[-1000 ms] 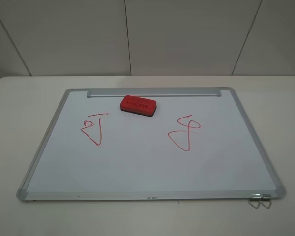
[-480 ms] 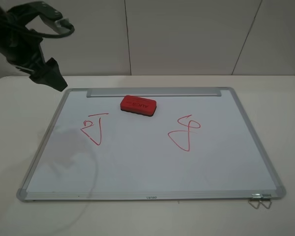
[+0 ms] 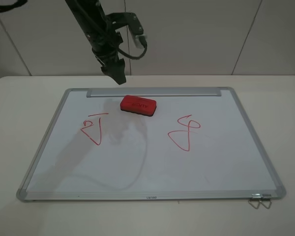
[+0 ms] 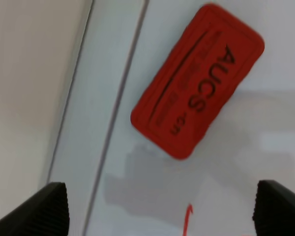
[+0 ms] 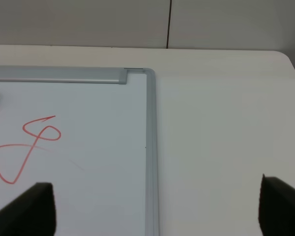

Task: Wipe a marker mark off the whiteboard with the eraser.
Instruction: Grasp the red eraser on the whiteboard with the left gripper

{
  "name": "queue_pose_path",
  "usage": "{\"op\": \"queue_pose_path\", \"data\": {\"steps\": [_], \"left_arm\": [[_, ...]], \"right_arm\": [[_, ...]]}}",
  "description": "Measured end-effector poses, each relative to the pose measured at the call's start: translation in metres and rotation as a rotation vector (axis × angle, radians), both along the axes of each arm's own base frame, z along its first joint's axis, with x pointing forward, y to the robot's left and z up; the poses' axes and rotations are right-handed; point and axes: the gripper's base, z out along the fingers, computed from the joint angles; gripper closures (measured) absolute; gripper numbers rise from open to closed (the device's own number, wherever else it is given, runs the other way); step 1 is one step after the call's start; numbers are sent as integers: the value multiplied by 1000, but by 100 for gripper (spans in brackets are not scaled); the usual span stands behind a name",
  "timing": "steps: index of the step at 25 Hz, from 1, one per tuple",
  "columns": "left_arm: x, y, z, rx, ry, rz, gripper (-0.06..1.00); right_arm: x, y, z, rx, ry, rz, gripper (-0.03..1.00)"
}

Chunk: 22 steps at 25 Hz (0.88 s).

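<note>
The whiteboard (image 3: 49, 142) lies flat on the table. On it, near the grey tray strip (image 3: 187, 92), rests the red eraser (image 3: 138, 105), lettering up. The marker mark (image 3: 93, 129), a narrow red triangle with a bar, is on the board's left half. My left gripper (image 3: 119, 74) hangs in the air above the tray strip, just left of the eraser. In its wrist view the eraser (image 4: 199, 81) lies ahead of the open left gripper (image 4: 160, 211), nothing between the fingers (image 4: 39, 211). My right gripper (image 5: 152, 209) is open held back in front of the board.
A red looped figure-8 scribble (image 3: 184, 132) is on the board's right half, also in the right wrist view as the scribble (image 5: 29, 145). Metal clips (image 3: 260, 200) stick out at the near right corner. The table (image 3: 19, 98) surrounds the board; a wall stands behind.
The left arm came in from the upper left and swung right, now hanging above the tray strip beside the eraser. The eraser and marks have not moved.
</note>
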Motion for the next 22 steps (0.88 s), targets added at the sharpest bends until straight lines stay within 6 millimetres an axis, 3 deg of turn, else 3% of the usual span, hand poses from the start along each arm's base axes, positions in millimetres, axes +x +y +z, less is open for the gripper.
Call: {"op": "queue_pose_path", "data": {"steps": [4,8,13,22], "left_arm": [[2,-24,-10,45,-30,-127,19],[-1,-32,-26,112,-12,-224,19],[-5,-31,-48,194,62,-340,19],[-2,-32,-70,219,88,-375,19]], "right_arm": [[0,0,0,0,0,0,26],[0,0,0,0,0,0,26],[0,0,0,0,0,0,26],[0,0,0,0,0,0,26]]}}
